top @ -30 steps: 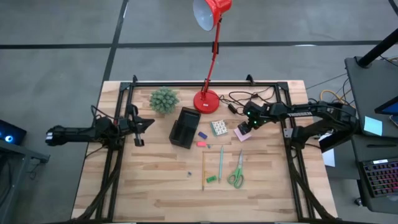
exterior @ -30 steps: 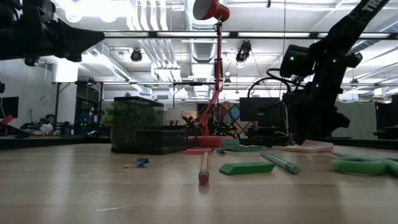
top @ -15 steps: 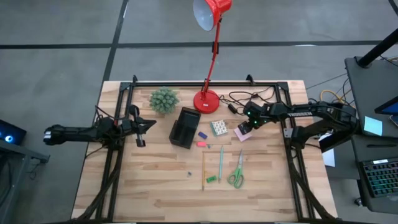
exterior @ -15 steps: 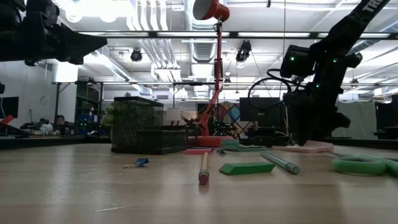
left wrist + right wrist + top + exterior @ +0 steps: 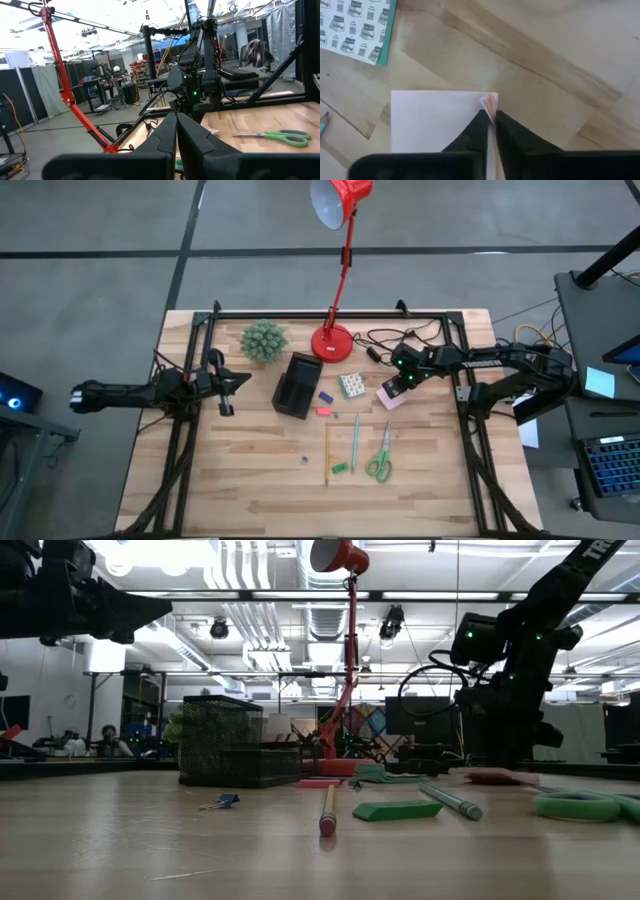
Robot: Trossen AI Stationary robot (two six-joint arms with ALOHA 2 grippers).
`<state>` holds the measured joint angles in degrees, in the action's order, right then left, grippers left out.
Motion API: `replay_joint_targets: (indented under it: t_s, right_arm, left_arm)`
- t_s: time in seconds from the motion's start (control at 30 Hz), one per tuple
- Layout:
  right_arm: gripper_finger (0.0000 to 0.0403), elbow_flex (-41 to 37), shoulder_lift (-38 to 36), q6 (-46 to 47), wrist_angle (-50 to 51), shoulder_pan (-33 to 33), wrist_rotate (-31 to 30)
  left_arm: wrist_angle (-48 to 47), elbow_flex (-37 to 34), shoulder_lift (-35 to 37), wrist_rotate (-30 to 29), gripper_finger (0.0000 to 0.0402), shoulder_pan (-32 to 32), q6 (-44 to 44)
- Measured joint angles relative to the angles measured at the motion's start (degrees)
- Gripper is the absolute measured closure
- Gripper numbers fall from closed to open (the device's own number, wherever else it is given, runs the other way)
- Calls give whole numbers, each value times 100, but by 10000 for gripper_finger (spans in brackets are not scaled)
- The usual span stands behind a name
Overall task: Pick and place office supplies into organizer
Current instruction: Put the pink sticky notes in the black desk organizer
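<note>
My left gripper [image 5: 222,387] waits well off to the left, above the surface, jaws together on nothing, as the left wrist view shows. Between it and my right jaws sit the black mesh organizer [image 5: 297,385], then a white dotted pad [image 5: 351,385], with a spiky plant [image 5: 264,340] and red lamp base [image 5: 331,342] beyond. My right gripper [image 5: 489,116] is down on the pink sticky-note pad [image 5: 390,395], jaws pinched together on its corner; the right wrist view shows a top leaf [image 5: 489,102] curling up between the tips. Judgement: the pad is light, soft-edged and slippery. A pinch on one sheet may peel or tear it. The full stack edge looks the safer hold. Nearer the front edge than my right jaws lie the yellow pencil [image 5: 328,450], green pencil [image 5: 354,442] and green-handled scissors [image 5: 381,456]. The surface [image 5: 250,490] is pale wood planking, flat, with small loose pieces scattered on it. Beyond it the low view shows an open workshop with ceiling ducts, strip lights and dark framing.
</note>
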<state>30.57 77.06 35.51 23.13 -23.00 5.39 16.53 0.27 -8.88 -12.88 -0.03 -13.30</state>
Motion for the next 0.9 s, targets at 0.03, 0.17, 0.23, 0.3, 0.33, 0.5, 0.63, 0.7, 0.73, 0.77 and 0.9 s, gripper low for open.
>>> replay_joint_targets:
  t_s: [0.03,0.17,0.23,0.3,0.33,0.5,0.63,0.7,0.73,0.77,0.9]
  right_arm:
    - [389,0,-2,-31,-2,0,0]
    - [393,0,-2,-72,-9,-4,107]
    - [394,0,-2,-42,-5,-2,199]
    - [394,0,-2,-10,-2,-2,295]
    - [394,0,-2,0,1,-2,347]
    - [394,14,-2,88,7,-4,480]
    - [395,101,-5,89,7,-7,556]
    - [395,166,-25,119,6,-7,557]
    - [395,199,-42,163,-8,-7,555]
    - [395,230,-53,198,-37,-4,555]
    - [395,372,-72,210,-107,-2,556]
  left_arm:
    - [1,0,-1,0,402,1,0]
    - [1,0,-4,0,402,0,0]
    - [0,0,-6,0,402,0,0]
    - [0,0,-7,0,402,0,0]
    - [0,0,-7,0,402,0,0]
    - [2,0,-9,0,402,0,0]
    - [2,0,-8,0,402,1,0]
    - [2,0,-8,0,402,1,1]
    - [2,0,-7,0,402,0,0]
    - [2,0,-7,0,402,0,0]
    - [4,0,-8,0,402,2,87]
